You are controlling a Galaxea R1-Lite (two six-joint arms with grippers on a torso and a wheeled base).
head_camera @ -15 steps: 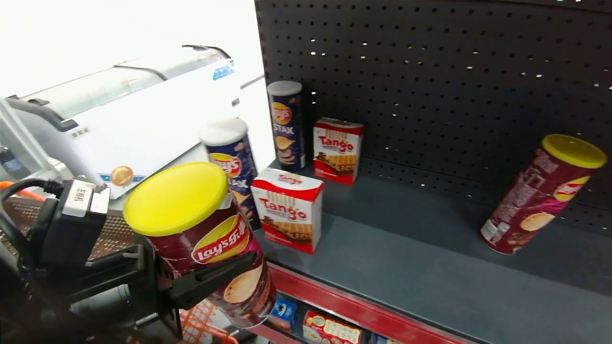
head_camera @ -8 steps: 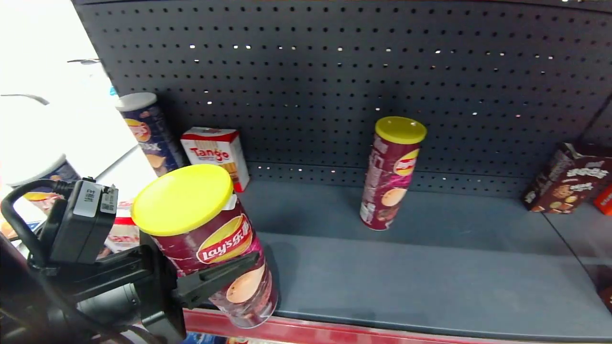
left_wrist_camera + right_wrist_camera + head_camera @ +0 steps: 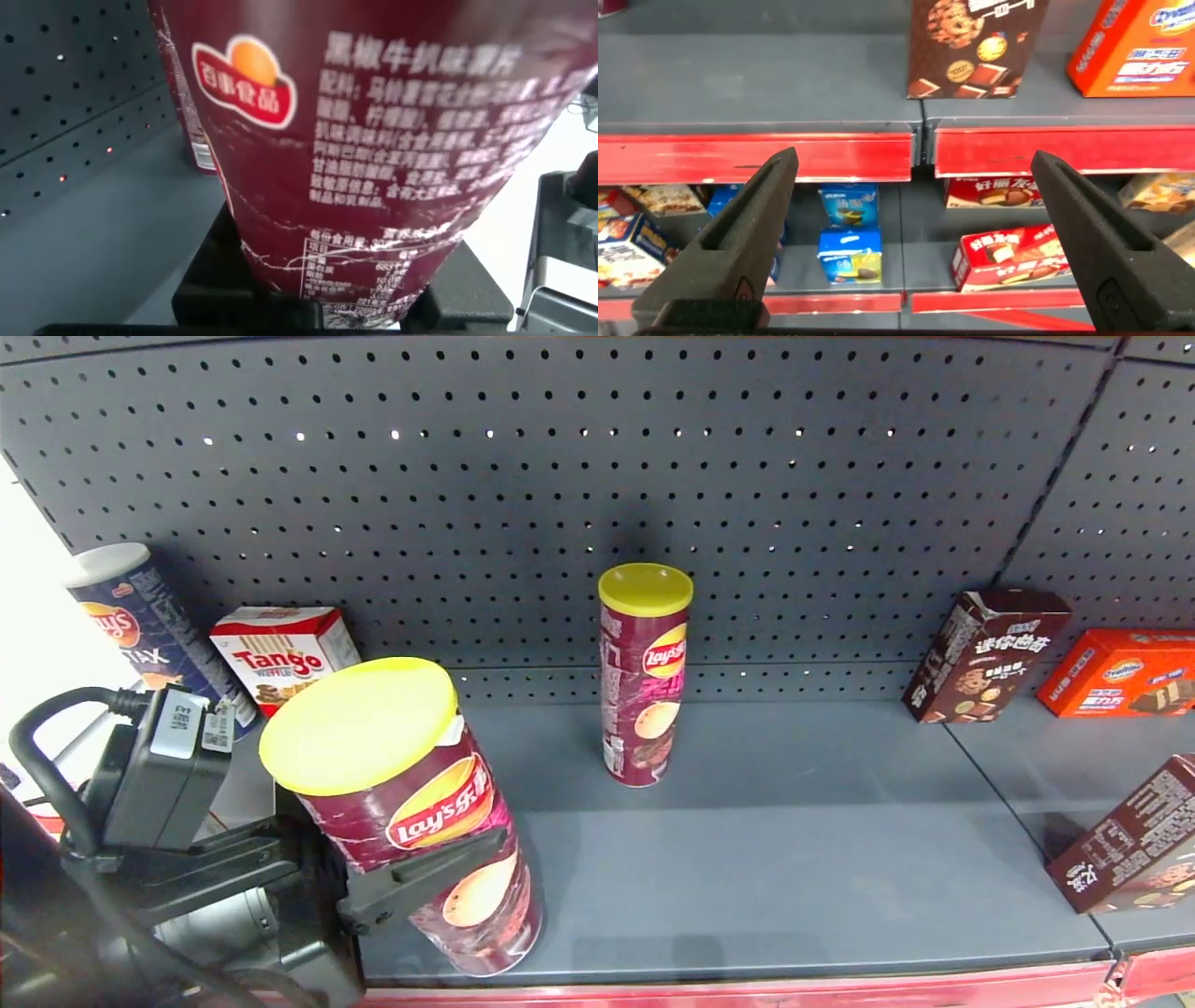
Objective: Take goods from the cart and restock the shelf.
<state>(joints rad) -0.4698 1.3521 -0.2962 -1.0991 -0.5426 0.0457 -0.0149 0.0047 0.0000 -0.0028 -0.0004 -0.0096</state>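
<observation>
Left gripper (image 3: pixel 401 873): closed around a maroon chip can (image 3: pixel 411 803) with a yellow lid, gripped at mid-body, one finger seen across the front. The can is held tilted, its base low over the front edge of the shelf (image 3: pixel 794 859). Whether the base touches the deck cannot be told. In the left wrist view the can's printed wall (image 3: pixel 374 140) is seen close up.

Right gripper (image 3: pixel 915 271): spread wide, nothing between the fingers, held in front of the red shelf lip (image 3: pixel 785 154), with lower-tier goods (image 3: pixel 845 233) behind.

Shelf stock noted:
- One matching can (image 3: pixel 644 677) is stood upright mid-shelf, near the pegboard back (image 3: pixel 560 476).
- To the left, a blue can (image 3: pixel 140 616) and a wafer box (image 3: pixel 280 658) are set at the back.
- To the right, a brown biscuit box (image 3: pixel 985 653) and an orange box (image 3: pixel 1120 672) are set at the back, with a second brown box (image 3: pixel 1130 849) nearer the front.

Progress, as judged: one can of this kind is taken as already placed. A second is in hand at the shelf but not yet set down. For this item, it is yet to be righted, carried inward and released, probably beside or in front of the matching can, where open deck is available. Much bare deck is seen, so restocking is judged early to midway. What remains in the cart cannot be told.
</observation>
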